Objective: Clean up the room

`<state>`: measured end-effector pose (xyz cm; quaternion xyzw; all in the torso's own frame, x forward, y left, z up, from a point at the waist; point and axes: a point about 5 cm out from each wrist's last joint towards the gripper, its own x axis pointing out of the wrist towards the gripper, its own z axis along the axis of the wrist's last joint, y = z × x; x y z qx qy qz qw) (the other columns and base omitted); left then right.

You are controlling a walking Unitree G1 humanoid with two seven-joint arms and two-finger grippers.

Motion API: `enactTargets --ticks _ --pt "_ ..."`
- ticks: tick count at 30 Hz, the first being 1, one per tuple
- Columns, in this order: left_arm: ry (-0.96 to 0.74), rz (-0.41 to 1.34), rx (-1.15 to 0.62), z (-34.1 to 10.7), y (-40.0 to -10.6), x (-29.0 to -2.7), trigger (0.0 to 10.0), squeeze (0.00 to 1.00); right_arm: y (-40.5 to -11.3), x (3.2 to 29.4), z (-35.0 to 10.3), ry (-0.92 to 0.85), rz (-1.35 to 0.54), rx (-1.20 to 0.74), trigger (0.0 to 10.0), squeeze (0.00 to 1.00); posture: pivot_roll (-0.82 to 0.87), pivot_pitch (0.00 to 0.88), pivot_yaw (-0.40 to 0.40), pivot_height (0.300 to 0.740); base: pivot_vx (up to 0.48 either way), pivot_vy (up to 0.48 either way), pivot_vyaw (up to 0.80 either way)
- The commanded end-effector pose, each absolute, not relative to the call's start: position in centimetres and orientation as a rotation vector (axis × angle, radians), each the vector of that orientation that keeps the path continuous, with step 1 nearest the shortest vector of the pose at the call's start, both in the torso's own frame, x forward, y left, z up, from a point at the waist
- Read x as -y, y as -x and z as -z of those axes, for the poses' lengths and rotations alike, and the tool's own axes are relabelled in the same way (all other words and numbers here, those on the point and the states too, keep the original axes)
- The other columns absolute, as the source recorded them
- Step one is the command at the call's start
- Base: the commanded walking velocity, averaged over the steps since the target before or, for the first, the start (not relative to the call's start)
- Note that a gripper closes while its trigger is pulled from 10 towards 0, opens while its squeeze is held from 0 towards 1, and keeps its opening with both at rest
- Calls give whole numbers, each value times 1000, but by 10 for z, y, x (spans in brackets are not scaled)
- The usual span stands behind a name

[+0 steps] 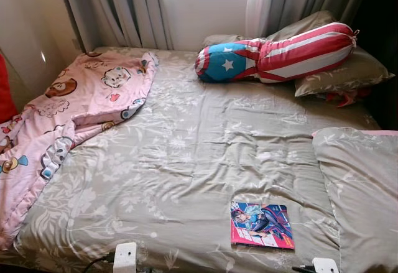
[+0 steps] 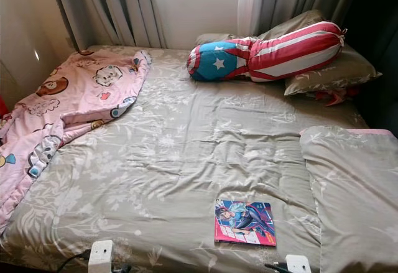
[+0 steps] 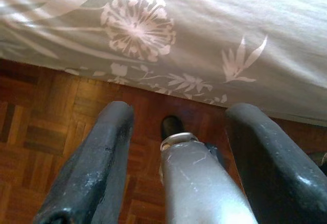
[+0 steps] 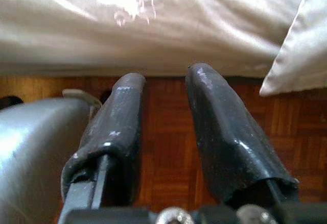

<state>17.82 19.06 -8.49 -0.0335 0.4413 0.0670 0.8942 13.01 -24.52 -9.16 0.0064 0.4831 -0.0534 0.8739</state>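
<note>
comic book (image 1: 262, 225) lies flat on bed (image 1: 186, 155), apparently closed.

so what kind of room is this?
A bedroom, most likely: a bed with a floral grey sheet, pillows at its head under a curtained window, and a pink cartoon blanket rumpled on one side.

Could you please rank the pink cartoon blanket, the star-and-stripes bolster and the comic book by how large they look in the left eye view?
1. pink cartoon blanket, largest.
2. star-and-stripes bolster, though it lies farther from the camera, so it may be undersold.
3. comic book, smallest, despite being nearest.
</note>
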Motion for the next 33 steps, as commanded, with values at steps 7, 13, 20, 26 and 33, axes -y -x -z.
enactTargets --ticks 7,13,20,26,33 --pt "75 -145 -928 86 -173 -197 10000 0 -122 243 94 -2 122 -1007 10000 0 -136 0 -2 740 0 0 0" --pt "77 -139 -934 88 -171 -194 10000 0 -116 245 95 7 111 -1005 10000 0 -147 0 -4 740 0 0 473" --pt "63 -139 -939 88 -168 -197 10000 0 -102 245 98 -15 125 -1029 10000 0 -153 0 8 740 0 0 114" --pt "35 -126 -955 89 -166 -203 10000 0 -100 238 100 -36 101 -1030 10000 0 -152 0 37 740 0 0 0" --pt "16 -114 -964 89 -165 -205 10000 0 -100 236 101 -35 93 -1026 10000 0 -164 0 49 740 0 243 0"
